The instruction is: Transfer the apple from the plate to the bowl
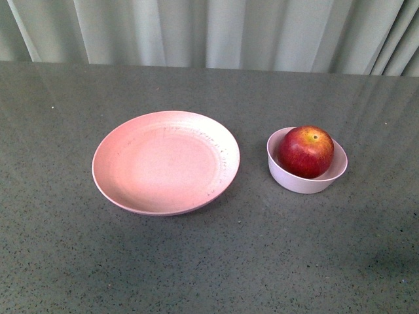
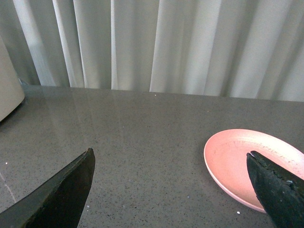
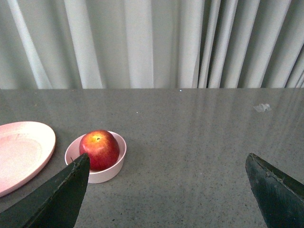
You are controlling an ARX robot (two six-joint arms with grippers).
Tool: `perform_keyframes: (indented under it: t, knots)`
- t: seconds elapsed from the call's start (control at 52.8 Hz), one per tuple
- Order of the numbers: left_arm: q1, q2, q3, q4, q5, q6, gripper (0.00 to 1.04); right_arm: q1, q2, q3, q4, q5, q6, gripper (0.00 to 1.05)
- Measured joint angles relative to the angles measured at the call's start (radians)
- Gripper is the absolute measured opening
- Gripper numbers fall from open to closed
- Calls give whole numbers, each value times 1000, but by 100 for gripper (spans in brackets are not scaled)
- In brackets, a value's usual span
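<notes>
The dark-red apple sits in the small pale bowl at the right of the table. The wide pink plate lies empty to the bowl's left. Neither arm shows in the front view. My left gripper is open and empty over bare table, with the plate by one fingertip. My right gripper is open and empty, well back from the bowl. The apple and the plate's edge also show in the right wrist view.
The grey speckled table runs to a pale curtain at the back. A beige object stands at the table's edge in the left wrist view.
</notes>
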Motion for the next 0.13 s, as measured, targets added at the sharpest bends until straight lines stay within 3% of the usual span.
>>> perform_keyframes:
  t: [0.133]
  knots:
    - [0, 0, 0, 0, 0, 0, 96, 0, 0, 0, 0, 0, 0, 96]
